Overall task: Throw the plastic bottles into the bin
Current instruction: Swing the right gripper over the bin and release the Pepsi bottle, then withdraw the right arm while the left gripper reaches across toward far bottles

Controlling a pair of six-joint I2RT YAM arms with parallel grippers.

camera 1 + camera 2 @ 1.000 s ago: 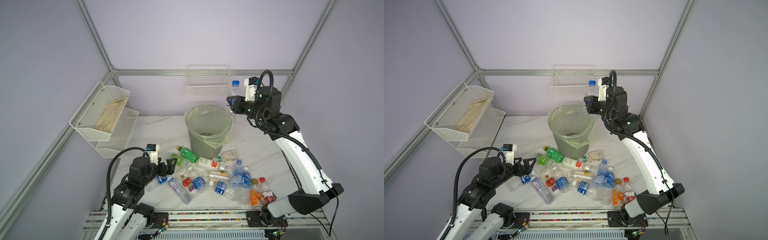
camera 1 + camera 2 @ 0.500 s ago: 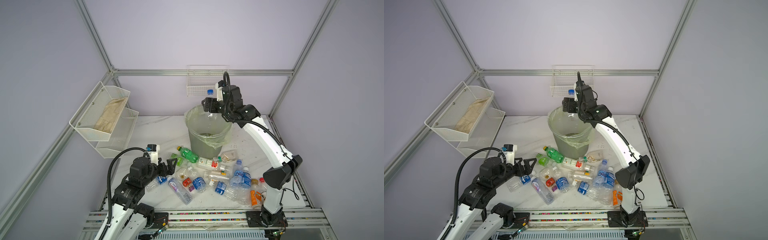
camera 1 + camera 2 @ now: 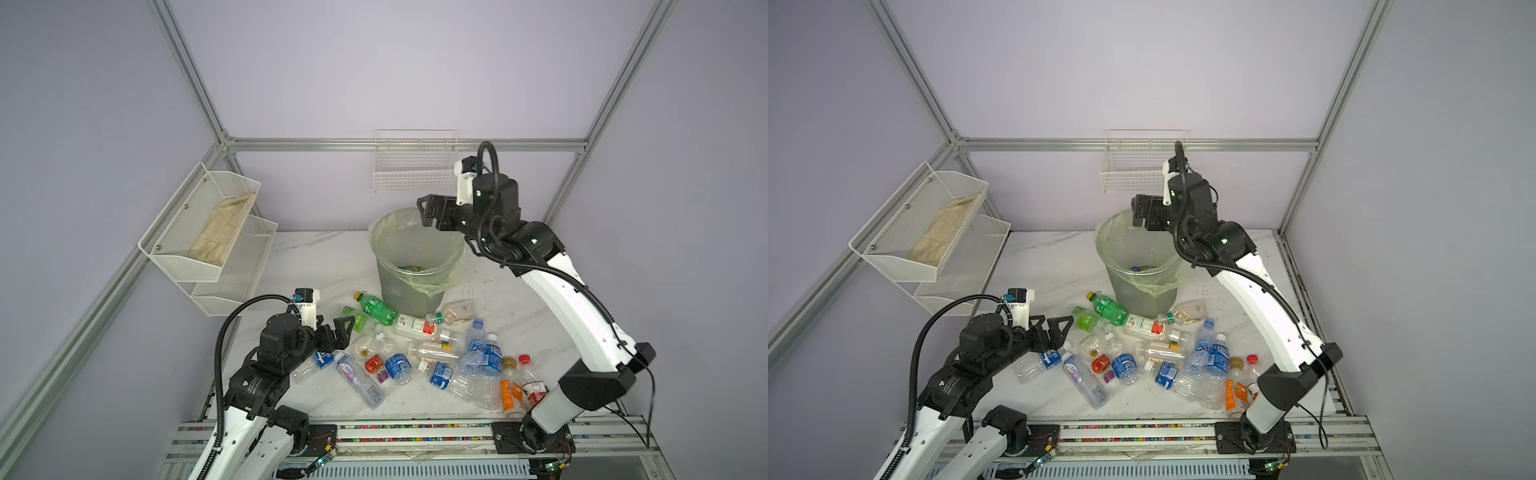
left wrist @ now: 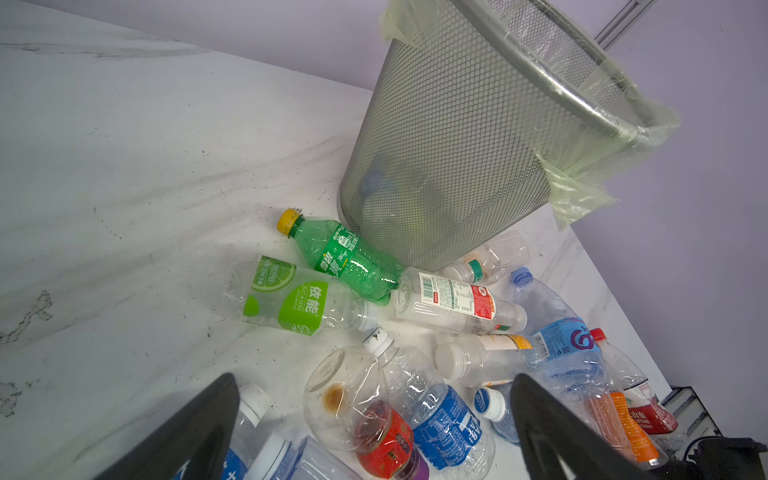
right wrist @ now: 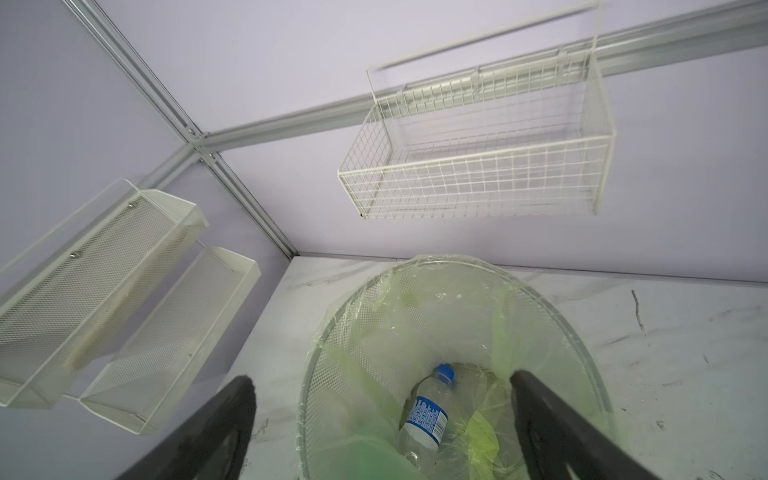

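- A two-tier white mesh shelf (image 3: 216, 266) hangs on the wall at 9 o'clock of the marble table (image 3: 316, 257). A beige cloth (image 3: 220, 228) lies in its upper tier.
- The left gripper (image 3: 337, 330) hovers low at the 9 o'clock edge of the heap, jaws spread wide and empty. A clear blue-labelled bottle (image 3: 311, 365) lies just beneath the wrist.
- The plastic bottles (image 3: 399, 365) lie jumbled on the table at 6 o'clock of the bin, many touching or overlapping. A green bottle with a yellow cap (image 4: 345, 257) rests against the bin's foot, and a lime-labelled one (image 4: 291, 299) lies beside it.
- The bin (image 3: 399, 286) stands upright near the table's middle, its pale-green liner folded over the rim. One blue-capped bottle (image 5: 428, 415) lies at its bottom.
- A white wire basket (image 3: 415, 174) hangs on the back wall at 12 o'clock, above and behind the bin.
- The right gripper (image 3: 424, 212) hangs over the bin's rim at about 1 o'clock, jaws wide apart and holding nothing.
- A second ago the right gripper was clamped on that blue-capped bottle, high at 2 o'clock of the bin. It has since swung over the opening and let go. The left arm and the heap have not moved.
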